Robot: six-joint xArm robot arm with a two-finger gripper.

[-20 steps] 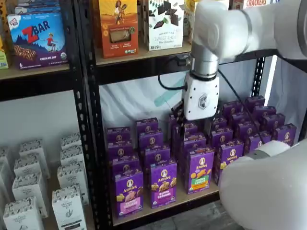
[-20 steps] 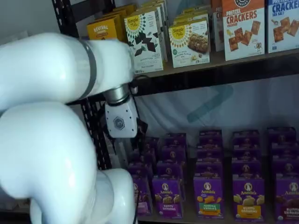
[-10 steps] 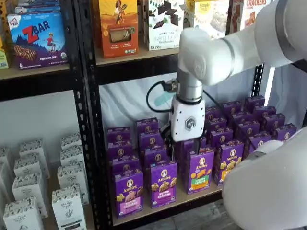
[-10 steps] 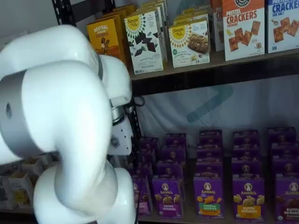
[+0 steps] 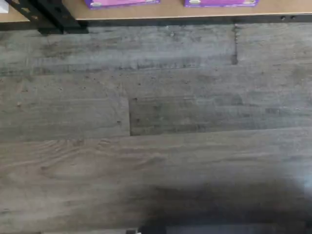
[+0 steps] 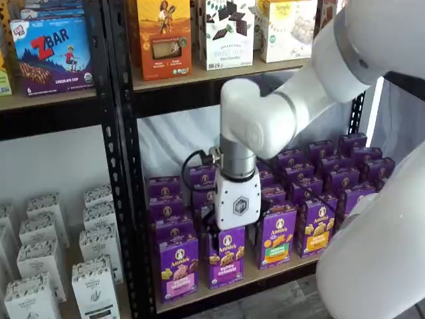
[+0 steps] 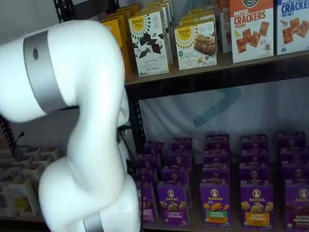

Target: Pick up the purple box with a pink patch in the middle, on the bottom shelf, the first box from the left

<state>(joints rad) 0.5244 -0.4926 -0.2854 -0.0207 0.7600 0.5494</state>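
Observation:
The purple box with the pink panel stands upright at the front left of the bottom shelf. In a shelf view my gripper hangs in front of the row, just right of that box and before the neighbouring purple-panel carton. Its black fingers show at either side under the white body with a gap between them, holding nothing. The wrist view shows the floor, the shelf's front rail and the pink foot of the box. In the other shelf view my arm hides the gripper.
Several more purple Annie's cartons fill the bottom shelf, one with a green panel. A black upright stands left of the purple box. White cartons fill the bay to the left. The shelf above holds cracker and bar boxes.
My gripper has moved down and to the left along the front of the bottom shelf, from the middle rows towards the front left cartons. The boxes have not moved.

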